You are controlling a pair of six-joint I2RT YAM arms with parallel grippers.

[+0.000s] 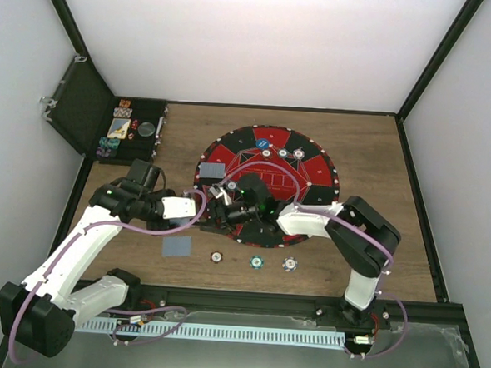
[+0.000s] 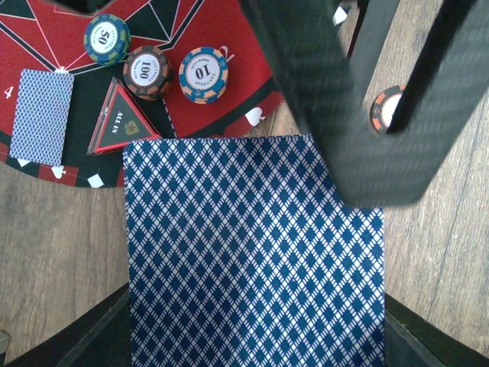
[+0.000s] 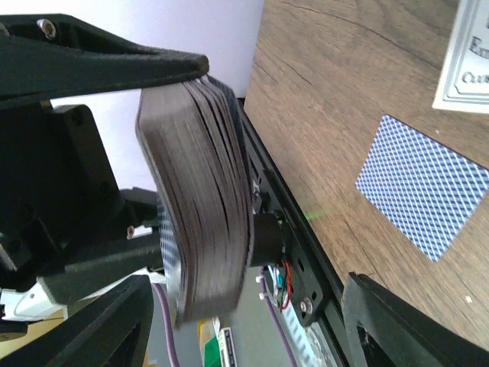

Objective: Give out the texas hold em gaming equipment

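Deck (image 3: 202,199) sits pinched by the left fingers (image 3: 114,65), over the mat (image 1: 317,167) at its 7 o'clock rim. Right fingers (image 3: 412,321) are spread beside it; a careless pinch could drag several cards off together.

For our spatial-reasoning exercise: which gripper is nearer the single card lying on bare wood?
Left. The left gripper, holding the deck, hangs just beyond the card and to its right; the right gripper is farther right, over the mat.

Blue-backed deck (image 2: 252,260), 3 chips (image 2: 147,71) beyond
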